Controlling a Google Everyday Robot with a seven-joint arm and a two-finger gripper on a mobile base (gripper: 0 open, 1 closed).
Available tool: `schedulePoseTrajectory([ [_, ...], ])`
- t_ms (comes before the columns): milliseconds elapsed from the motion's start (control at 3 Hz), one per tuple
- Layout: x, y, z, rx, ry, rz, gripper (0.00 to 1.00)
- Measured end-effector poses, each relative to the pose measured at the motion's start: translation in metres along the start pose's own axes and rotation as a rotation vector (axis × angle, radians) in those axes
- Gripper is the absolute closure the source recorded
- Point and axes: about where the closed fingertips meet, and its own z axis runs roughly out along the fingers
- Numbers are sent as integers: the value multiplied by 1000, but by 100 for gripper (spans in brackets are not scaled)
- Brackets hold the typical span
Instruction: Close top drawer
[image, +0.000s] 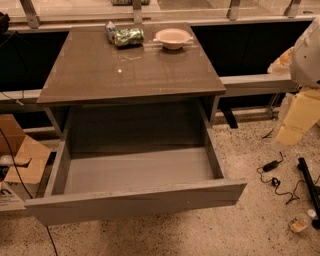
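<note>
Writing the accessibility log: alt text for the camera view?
Top drawer pulled wide open and empty, under a glossy brown cabinet top holding a crumpled green packet and a bowl; the pincer hangs at the right edge, apart from it.

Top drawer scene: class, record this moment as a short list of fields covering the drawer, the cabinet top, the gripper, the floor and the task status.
drawer: top drawer pulled far out, nothing visible inside
cabinet top: glossy brown top, with a bowl and a crumpled green packet near its back edge
gripper: gripper right of the cabinet, apart from the drawer
floor: black cable to the right, cardboard box to the left
task status: drawer not yet closed
</note>
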Motion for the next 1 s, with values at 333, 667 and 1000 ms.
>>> schedulePoseTrajectory([
  [333,-16,17,27,-29,-19,-13,46],
  [667,-18,40,68,-72,-18,7,69],
  [1000,-16,44,73,-81,-11,6,99],
])
